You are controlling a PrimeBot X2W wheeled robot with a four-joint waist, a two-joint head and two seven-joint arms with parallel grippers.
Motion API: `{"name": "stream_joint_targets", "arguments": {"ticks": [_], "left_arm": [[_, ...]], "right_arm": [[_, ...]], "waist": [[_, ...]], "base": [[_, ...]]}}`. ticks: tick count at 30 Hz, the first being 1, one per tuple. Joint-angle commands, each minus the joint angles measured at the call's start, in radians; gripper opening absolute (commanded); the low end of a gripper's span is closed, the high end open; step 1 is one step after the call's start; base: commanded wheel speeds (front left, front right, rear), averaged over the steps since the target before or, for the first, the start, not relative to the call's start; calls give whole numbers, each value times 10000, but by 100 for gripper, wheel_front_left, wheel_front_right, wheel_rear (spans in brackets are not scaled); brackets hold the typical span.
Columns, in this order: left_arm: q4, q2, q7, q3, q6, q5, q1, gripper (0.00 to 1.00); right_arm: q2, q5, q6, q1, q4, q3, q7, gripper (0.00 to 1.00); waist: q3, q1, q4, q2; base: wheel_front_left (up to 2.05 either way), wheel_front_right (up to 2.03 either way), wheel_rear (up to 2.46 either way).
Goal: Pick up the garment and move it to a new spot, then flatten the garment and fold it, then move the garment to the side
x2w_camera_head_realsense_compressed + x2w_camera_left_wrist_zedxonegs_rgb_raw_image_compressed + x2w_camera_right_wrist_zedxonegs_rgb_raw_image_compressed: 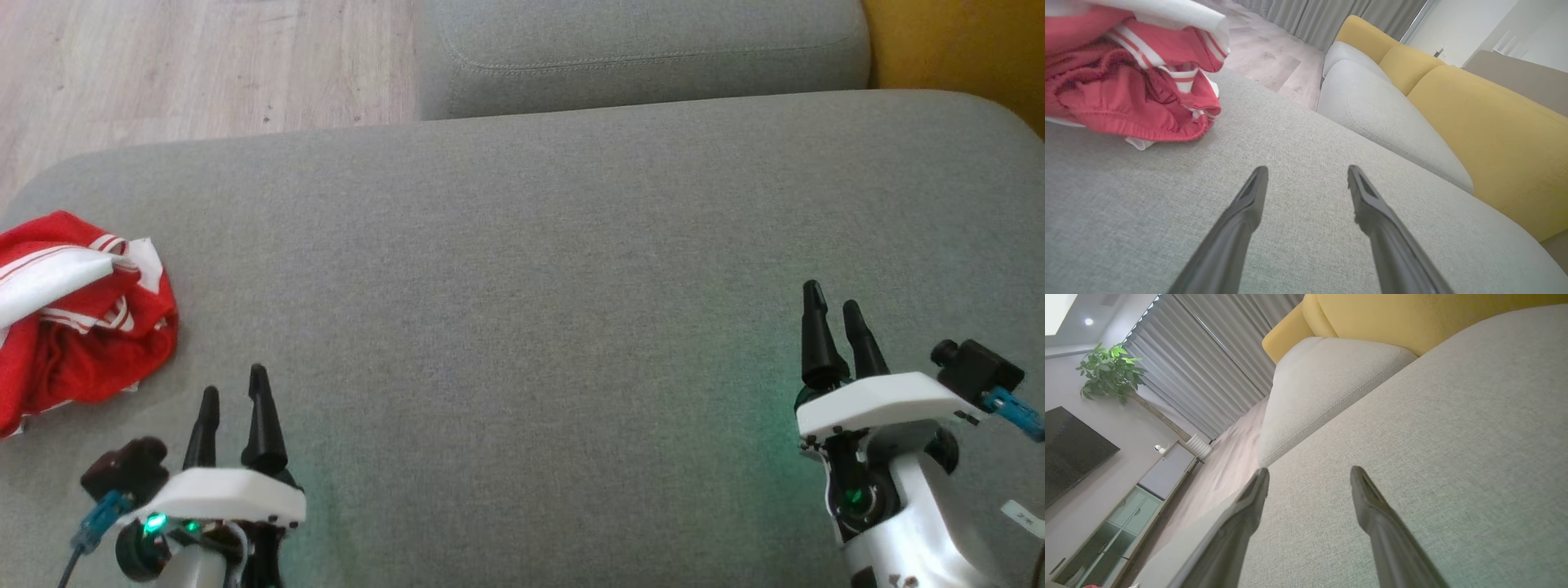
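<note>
The garment (77,314) is a crumpled red piece with white stripes and white panels, lying at the left edge of the grey sofa cushion (522,269). In the left wrist view the garment (1131,81) bunches at the upper left. My left gripper (235,394) hovers open just right of and nearer than the garment, apart from it, and in its own view the left gripper (1306,171) has nothing between its fingers. Far to the right, my right gripper (833,296) stands open over bare cushion; its wrist view shows the right gripper (1309,471) empty too.
Beyond the cushion lies a second grey seat cushion (645,53), with a yellow backrest (955,49) at the right. Wooden floor (204,65) lies at the far left. The right wrist view shows a cabinet (1126,514), a potted plant (1110,371) and curtains (1208,367).
</note>
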Motion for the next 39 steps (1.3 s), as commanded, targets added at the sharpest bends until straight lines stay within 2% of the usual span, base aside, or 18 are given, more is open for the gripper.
{"name": "stream_joint_targets", "arguments": {"ticks": [1,20,39], "left_arm": [[-225,262,-205,109,76,461,-680,100],[210,392,-763,-33,263,2818,-1047,100],[447,395,-1320,216,503,5044,-1362,100]], "right_arm": [[-34,-457,-5,-622,-192,237,-229,100],[-36,-2938,-6,-1171,370,574,-789,100],[-47,-5214,-7,-1631,785,826,-1349,100]], "waist": [[7,-1,1,0],[87,-1,-42,0],[86,-1,-62,0]], "base": [[0,0,0],[0,0,0],[0,0,0]]}}
